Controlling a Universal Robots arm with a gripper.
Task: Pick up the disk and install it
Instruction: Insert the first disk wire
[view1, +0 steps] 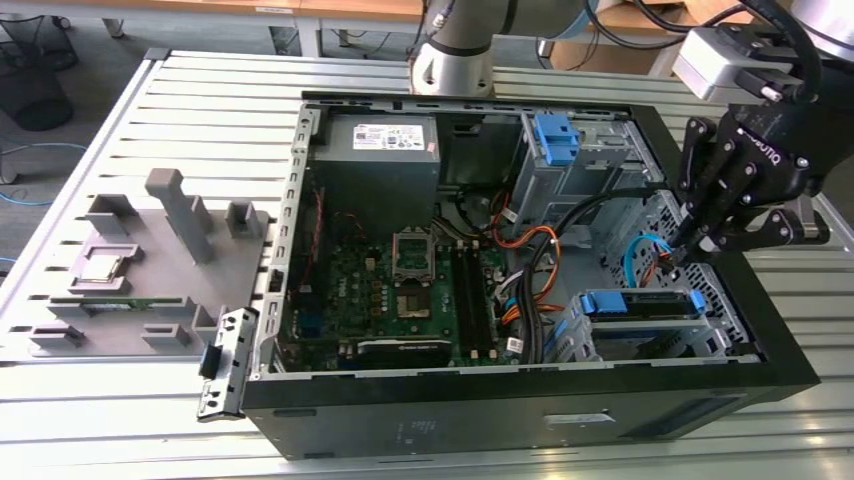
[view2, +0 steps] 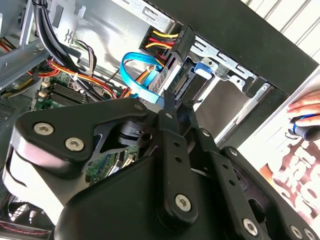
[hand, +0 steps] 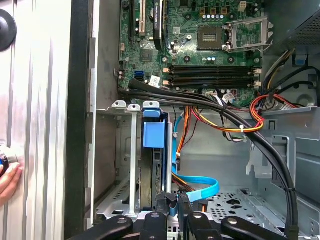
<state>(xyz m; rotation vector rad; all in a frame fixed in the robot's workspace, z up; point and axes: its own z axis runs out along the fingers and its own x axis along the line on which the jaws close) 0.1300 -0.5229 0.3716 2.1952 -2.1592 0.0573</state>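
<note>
Lying open on a slatted metal table (view1: 200, 110), a black computer case (view1: 534, 420) shows its green motherboard (view1: 400, 290) and grey power supply (view1: 380, 150). Beside the case, toward the exterior view's left, a grey parts fixture (view1: 147, 250) rests on the table with a small square chip (view1: 107, 265) on it.

The robot arm (view1: 454, 50) rises behind the case. Its black gripper (view1: 687, 243) hangs inside the case near the wall on the exterior view's right, just above the metal drive cage (view1: 714, 330). The disk (view1: 638, 305) sits in that cage, and in the first wrist view its blue bracket (hand: 153, 135) stands at the cage's open end, between the cage rails. A separate blue clip (view1: 554, 135) sits in the bay at the far end of the case.

In both wrist views the gripper (view2: 170, 102) (hand: 175, 202) has its fingers drawn together, their tips close to the disk's connector end. A light-blue cable (hand: 200, 190) loops across the cage floor and ends at those tips. Whether the tips pinch its plug cannot be told. Orange, red and black wire bundles cross the case above it.

A person's hand (hand: 7, 182) rests on the table outside the case wall.
</note>
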